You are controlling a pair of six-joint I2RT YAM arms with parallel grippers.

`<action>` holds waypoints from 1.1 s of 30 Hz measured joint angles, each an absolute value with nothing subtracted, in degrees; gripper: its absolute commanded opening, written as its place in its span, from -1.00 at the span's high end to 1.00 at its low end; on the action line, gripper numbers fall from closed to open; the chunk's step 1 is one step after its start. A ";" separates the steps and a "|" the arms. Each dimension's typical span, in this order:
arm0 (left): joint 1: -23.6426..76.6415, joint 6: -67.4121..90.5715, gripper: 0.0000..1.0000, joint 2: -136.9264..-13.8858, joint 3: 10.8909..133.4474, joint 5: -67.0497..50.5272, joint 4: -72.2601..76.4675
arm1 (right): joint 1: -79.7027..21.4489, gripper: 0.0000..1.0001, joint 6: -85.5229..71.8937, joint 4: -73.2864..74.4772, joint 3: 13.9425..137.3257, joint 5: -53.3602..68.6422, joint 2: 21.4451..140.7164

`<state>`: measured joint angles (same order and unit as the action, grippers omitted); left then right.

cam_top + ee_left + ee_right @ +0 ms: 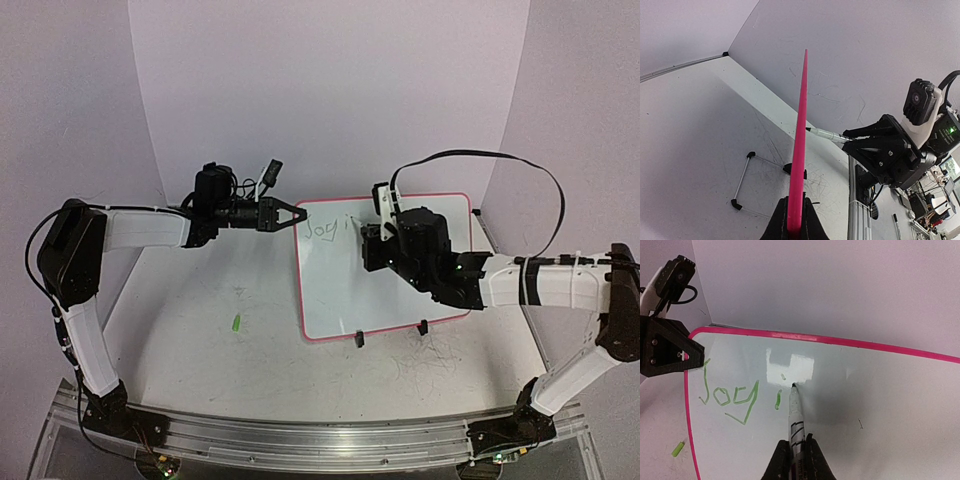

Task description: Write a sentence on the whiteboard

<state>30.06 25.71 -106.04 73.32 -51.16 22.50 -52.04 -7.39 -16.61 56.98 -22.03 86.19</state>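
Overhead and wrist views of a matte white desk (200,340), scuffed with fine grey scribble marks (430,365) and enclosed by smooth, pale lilac walls (330,90) that meet at a far corner. One ribbed aluminium rail (320,440) runs along the near edge and carries two white-and-black arms (90,330). One whiteboard (340,290) lies right of centre. It is a glossy white rectangle with a thin pink-red rim and rounded corners, and two small black clip feet (360,339) sit on its near edge. The left hand (303,214), a black triangular two-finger part, reaches in from the left. Its fingers are pressed together on the board's far-left rim, which the left wrist view shows edge-on as a pink blade. The right hand (796,455) comes from the right and is clamped on one slim marker (796,415) with a light barrel and black bands. The marker's tip lies at the board surface; whether it touches cannot be told. The sentence (735,395), in thin green handwriting near the board's far-left corner, reads "Joy" and a dotted "i", the tip just right of the "i". One small green piece (237,323) lies on the desk left of the board, well apart from it.
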 measured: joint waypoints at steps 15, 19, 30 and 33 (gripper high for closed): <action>30.04 25.74 1.00 -106.04 73.32 -51.12 22.46 | -52.05 1.00 -8.75 -16.69 55.16 -21.51 86.19; 30.04 25.74 1.00 -106.04 73.32 -50.98 22.43 | -52.12 1.00 -9.42 -16.98 54.51 -21.15 86.15; 30.04 25.76 1.00 -106.04 73.32 -50.93 22.41 | -52.40 1.00 -10.39 -17.32 53.65 -21.02 86.00; 30.04 25.76 1.00 -106.04 73.32 -50.94 22.41 | -52.42 1.00 -10.37 -17.34 53.67 -21.08 86.00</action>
